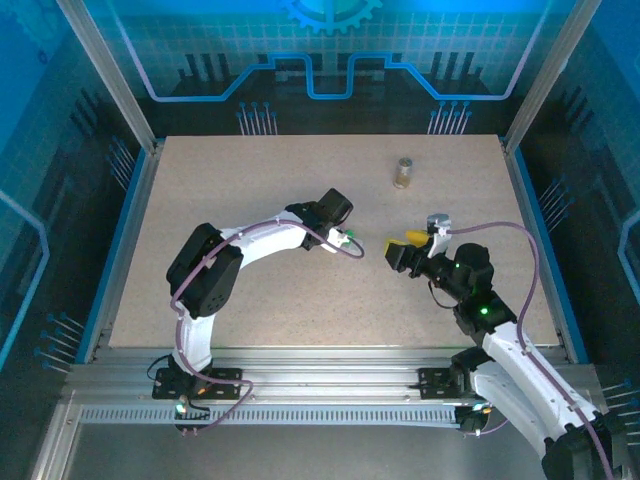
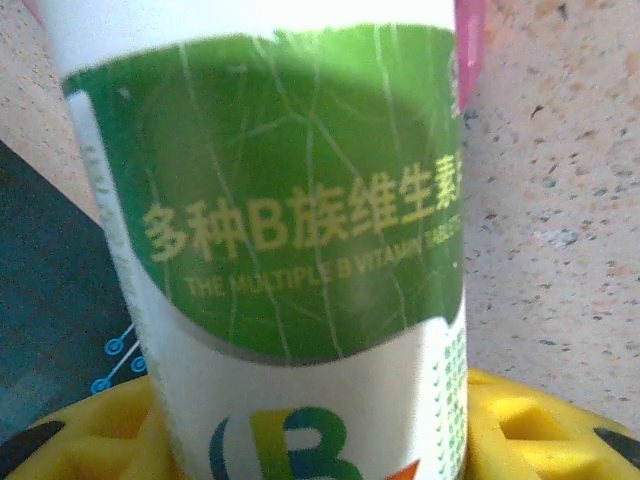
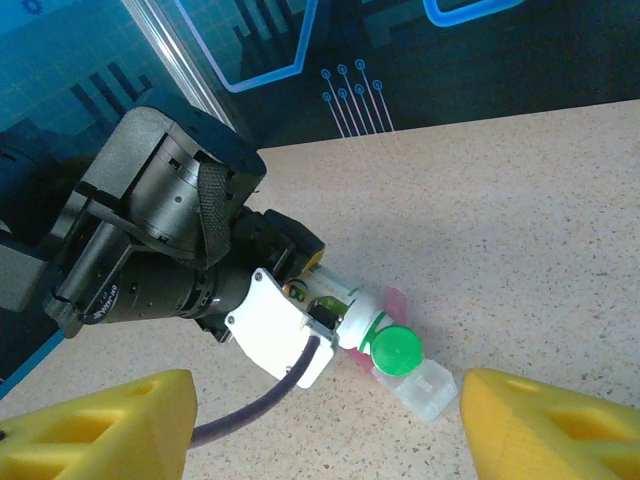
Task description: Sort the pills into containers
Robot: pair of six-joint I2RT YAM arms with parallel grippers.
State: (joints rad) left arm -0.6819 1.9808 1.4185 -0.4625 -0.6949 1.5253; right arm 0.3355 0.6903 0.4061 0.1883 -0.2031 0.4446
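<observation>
My left gripper (image 1: 336, 236) is shut on the white bottle (image 2: 300, 250) with a green label. The bottle lies tilted, and its green cap (image 3: 396, 350) points toward the right arm. Under the cap, a clear container with a pink lid (image 3: 425, 388) rests on the table. My right gripper (image 1: 394, 250) faces them from the right. Its yellow fingers (image 3: 100, 425) are open and wide apart with nothing between them. The amber bottle (image 1: 404, 173) stands upright at the back. The pills are hidden.
The speckled tabletop (image 1: 250, 180) has metal frame posts and blue walls on three sides. A purple cable (image 3: 250, 415) hangs from the left wrist close to my right gripper's left finger. The left arm's body (image 3: 150, 240) fills the space left of the bottle.
</observation>
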